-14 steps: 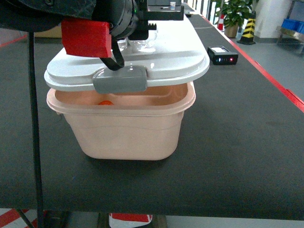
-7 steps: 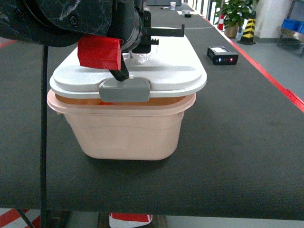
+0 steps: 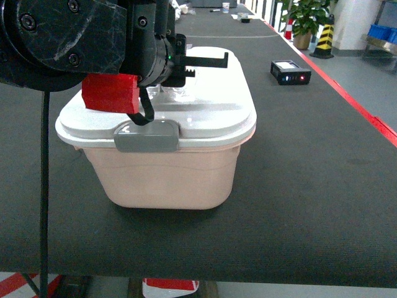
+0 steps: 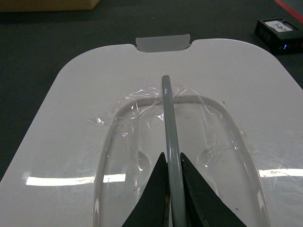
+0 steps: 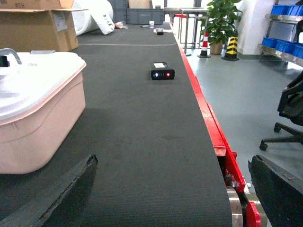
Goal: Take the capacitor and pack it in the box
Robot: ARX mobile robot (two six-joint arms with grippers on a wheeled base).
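The pale pink box (image 3: 167, 177) stands on the black belt with its white lid (image 3: 214, 108) lying flat on the rim and the grey latch (image 3: 147, 136) at the near side. My left gripper (image 4: 171, 163) is shut on the lid's grey handle (image 4: 167, 109), directly above the lid's middle (image 3: 186, 65). The capacitor is hidden; the lid covers the inside of the box. My right gripper (image 5: 173, 163) is open over bare belt, right of the box (image 5: 42, 123), with nothing between its fingers. It does not show in the head view.
A small black device with lit indicators (image 3: 290, 71) lies on the belt behind and right of the box. The belt's red edge (image 3: 366, 118) runs along the right. A brown carton (image 5: 38, 23) stands at the far left, an office chair (image 5: 289, 118) beyond the edge.
The lid, held tilted open above the box a second ago, has come down flat onto the rim. The orange piece seen inside is now covered. My left arm lowered with it.
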